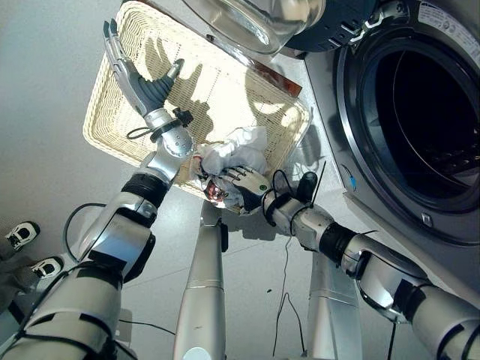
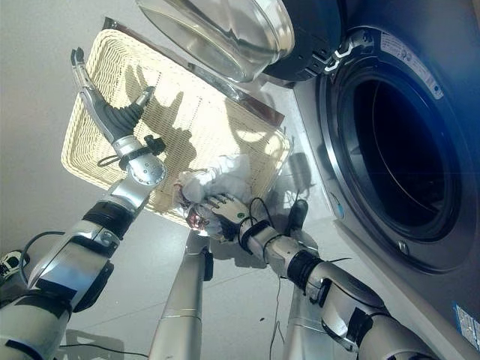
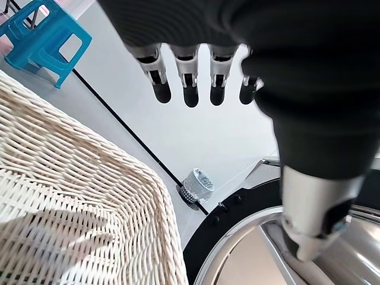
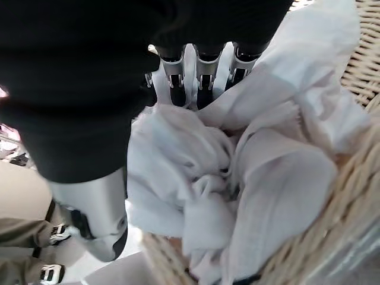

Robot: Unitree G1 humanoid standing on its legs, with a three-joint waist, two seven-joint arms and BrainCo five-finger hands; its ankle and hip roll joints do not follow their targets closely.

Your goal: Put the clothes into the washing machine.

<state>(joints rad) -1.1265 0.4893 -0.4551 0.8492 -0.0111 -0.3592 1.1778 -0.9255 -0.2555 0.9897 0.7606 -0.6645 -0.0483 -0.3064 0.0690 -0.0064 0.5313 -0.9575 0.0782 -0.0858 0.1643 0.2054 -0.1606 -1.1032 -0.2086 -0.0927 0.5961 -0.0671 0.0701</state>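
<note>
Clothes (image 1: 238,154): one crumpled bundle of white fabric, with a darker reddish piece at its lower edge, lying in the near right corner of the wicker basket (image 1: 112,112). The bundle is bunched into a rough heap; no clear long axis or pointing direction can be read from it. Part of the fabric drapes over the basket's near rim.

Right hand (image 1: 247,182): at the near edge of the basket, resting on the bundle. In the right wrist view its fingers (image 4: 199,74) reach down into the white folds with the tips buried in cloth; they are open, not closed on the fabric.

Left hand (image 1: 142,86): raised above the far part of the basket, fingers straight and spread, thumb apart, holding nothing.

Washing machine: stands to the right of the basket, its round door (image 1: 255,19) swung open above the basket's far edge, drum opening dark.

A blue plastic stool (image 3: 44,38) stands on the floor beyond the basket.
</note>
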